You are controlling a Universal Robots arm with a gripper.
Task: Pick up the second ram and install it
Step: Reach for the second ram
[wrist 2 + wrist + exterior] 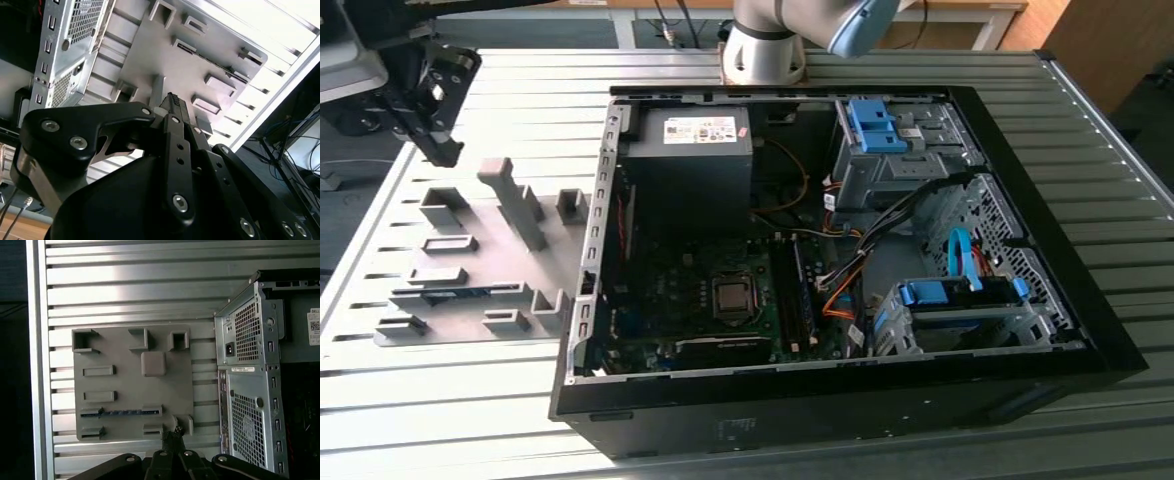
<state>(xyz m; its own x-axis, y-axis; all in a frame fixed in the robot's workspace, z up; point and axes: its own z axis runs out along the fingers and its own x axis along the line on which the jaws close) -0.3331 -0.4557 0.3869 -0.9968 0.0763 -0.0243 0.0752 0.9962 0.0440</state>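
Second ram sits on the grey fixture plate, lengthwise between two grey holders that take its ends. In the exterior view the second ram shows as a thin green-and-blue strip in the nearer part of the plate, at the exterior view's left of the open computer case. Nothing is touching it.

The gripper hangs above the far end of the plate, well apart from the ram and clear of the case. In both wrist views its fingers are pressed together into one narrow tip, with nothing between them: the gripper points down at the plate, and in the first wrist view the gripper tip lies near a small holder at the plate's edge, beside the row that carries the ram.

The plate rests on a slatted metal table and carries several more grey blocks, among them one tall upright post. The case lies on its side with the cover off. Inside, the motherboard faces up with the processor socket near its middle, a power supply at the far end, and blue drive brackets at the exterior view's right. The arm's base stands on the table behind the case.
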